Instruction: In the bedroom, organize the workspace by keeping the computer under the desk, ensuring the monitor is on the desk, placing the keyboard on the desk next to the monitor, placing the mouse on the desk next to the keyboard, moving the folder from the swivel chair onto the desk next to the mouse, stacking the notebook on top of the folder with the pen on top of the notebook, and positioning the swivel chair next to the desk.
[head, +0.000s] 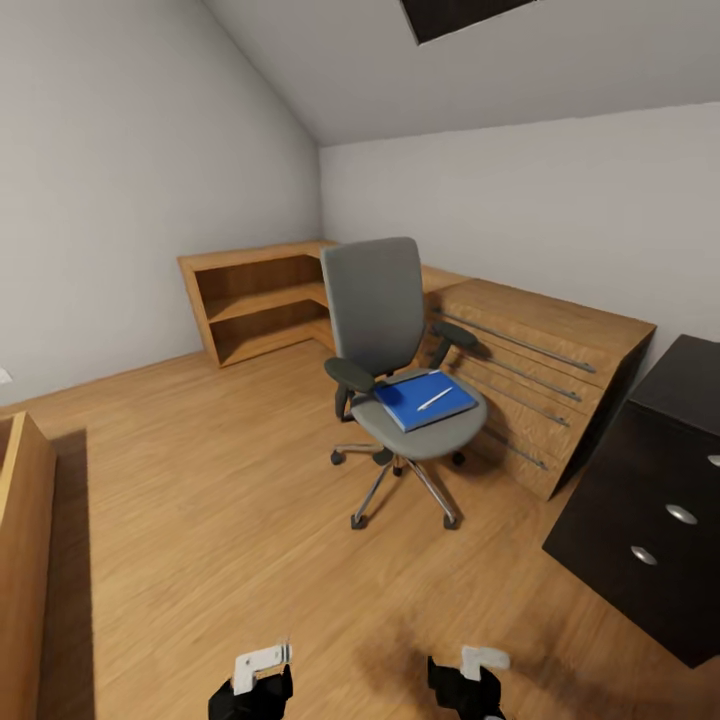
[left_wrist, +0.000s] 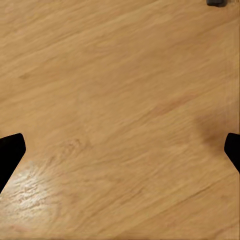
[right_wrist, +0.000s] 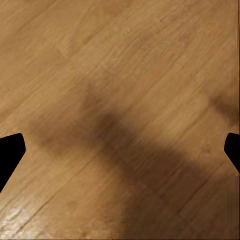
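Left of the grey swivel chair (head: 392, 350), the left gripper (head: 262, 668) hung low, wide open, holding nothing. On the chair's seat lay the flat blue folder (head: 425, 399) under a thin silver pen (head: 434, 399). The right gripper (head: 476, 668) hung open and empty too. I think rolling closer slowly would help.

Left wrist view: left gripper (left_wrist: 120, 152) above bare wood floor (left_wrist: 115, 90).

Two dark fingertips (left_wrist: 10, 152) enter from opposite edges of the frame, set wide apart, nothing between them but planks. Floor is light brown with grain running diagonally. Pale glare patch (left_wrist: 30, 185) beside one fingertip; faint darker shadow (left_wrist: 210, 122) near the other. Small dark grey object (left_wrist: 216, 2) cut off at frame edge, identity unclear.
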